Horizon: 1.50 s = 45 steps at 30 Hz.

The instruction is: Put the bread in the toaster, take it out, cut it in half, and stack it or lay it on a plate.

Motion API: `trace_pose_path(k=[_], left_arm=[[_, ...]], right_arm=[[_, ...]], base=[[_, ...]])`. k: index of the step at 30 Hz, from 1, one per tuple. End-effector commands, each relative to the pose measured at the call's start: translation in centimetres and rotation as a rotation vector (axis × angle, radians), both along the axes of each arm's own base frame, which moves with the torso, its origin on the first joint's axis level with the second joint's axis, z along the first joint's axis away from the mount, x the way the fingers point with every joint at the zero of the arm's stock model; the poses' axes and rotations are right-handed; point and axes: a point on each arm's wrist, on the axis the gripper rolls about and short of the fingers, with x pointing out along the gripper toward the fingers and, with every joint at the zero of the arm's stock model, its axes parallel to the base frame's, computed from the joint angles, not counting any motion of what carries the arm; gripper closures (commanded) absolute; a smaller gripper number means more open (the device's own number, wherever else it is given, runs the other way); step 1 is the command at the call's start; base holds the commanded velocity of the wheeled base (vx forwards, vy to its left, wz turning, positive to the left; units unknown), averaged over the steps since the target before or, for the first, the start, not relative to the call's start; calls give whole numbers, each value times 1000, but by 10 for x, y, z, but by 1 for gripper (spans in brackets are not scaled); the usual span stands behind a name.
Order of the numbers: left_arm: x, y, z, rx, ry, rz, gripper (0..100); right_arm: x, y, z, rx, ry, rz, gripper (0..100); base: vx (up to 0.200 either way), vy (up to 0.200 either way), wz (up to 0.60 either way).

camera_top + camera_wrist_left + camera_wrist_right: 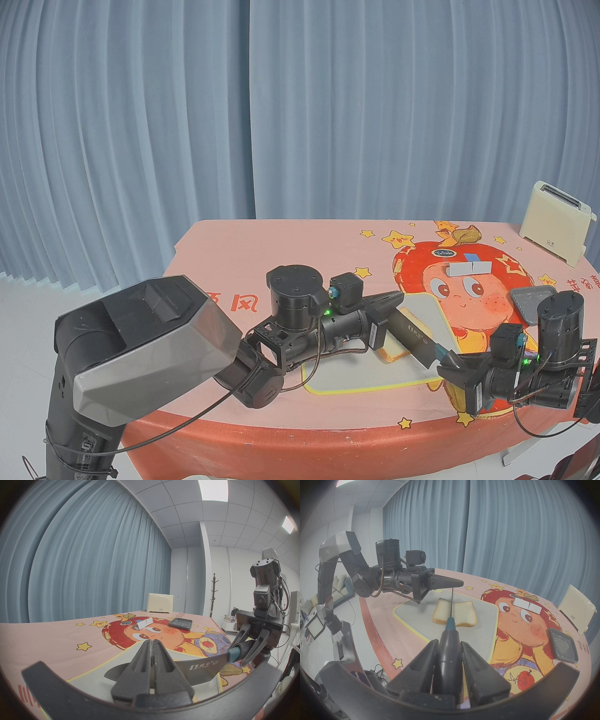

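Pale bread (455, 613) lay on the cutting board (415, 619), well apart from the toaster (557, 222), so toasting looked done. The right tool (450, 642) pinched the knife (415, 337) by its handle, blade set across the slice's middle. The left tool (153, 645), fingers pressed together, lay across the top of the blade. Cutting seemed underway; moving the halves to the dark plate (531, 300) remained.

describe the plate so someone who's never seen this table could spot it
Look at the pink table with the cartoon face printed on it. At its far right corner stands a cream toaster, and just nearer than that lies the plate. It is dark grey, square and shallow, unlike the pale yellow-edged cutting board farther left.
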Motion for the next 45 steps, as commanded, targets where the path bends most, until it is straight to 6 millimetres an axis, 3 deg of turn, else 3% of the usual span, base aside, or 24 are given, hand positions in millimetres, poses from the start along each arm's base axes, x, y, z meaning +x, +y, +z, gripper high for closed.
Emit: trace_pose_path(k=[1, 15, 22, 24, 25, 27, 32, 35, 38, 39, 41, 45], left_arm=[[1, 3, -5, 9, 8, 7, 100], [3, 2, -16, 24, 25, 16, 100], [5, 0, -6, 2, 3, 12, 100], [9, -2, 17, -43, -45, 13, 100], [9, -2, 19, -47, -50, 13, 100], [9, 5, 67, -116, -129, 22, 100], [-24, 35, 148, -209, -237, 42, 100], [-43, 55, 184, -263, -306, 82, 100], [-45, 81, 202, -309, -331, 180, 100], [-44, 83, 202, -309, -332, 186, 100], [-36, 106, 202, -316, -363, 253, 100], [-38, 127, 212, -327, -403, 297, 100]], right_arm=[[0, 0, 1, 2, -2, 2, 100], [0, 1, 4, 15, -12, 0, 100], [0, 1, 6, 19, -19, 0, 100], [-1, -1, 10, 30, -36, -1, 100], [-1, -1, 10, 30, -36, -1, 100], [-2, -2, 11, 35, -43, -2, 100], [-2, -1, 9, 30, -34, -3, 100], [-1, 0, 8, 28, -29, -2, 100], [-1, 0, 9, 30, -30, -1, 100], [-1, 0, 9, 30, -30, -3, 100], [0, 0, 10, 36, -32, -2, 100], [1, 3, 14, 47, -47, 4, 100]], base=[[0, 0, 0], [0, 0, 0], [0, 0, 0], [0, 0, 0], [0, 0, 0], [0, 0, 0], [0, 0, 0], [0, 0, 0], [0, 0, 0], [0, 0, 0], [0, 0, 0], [0, 0, 0]])
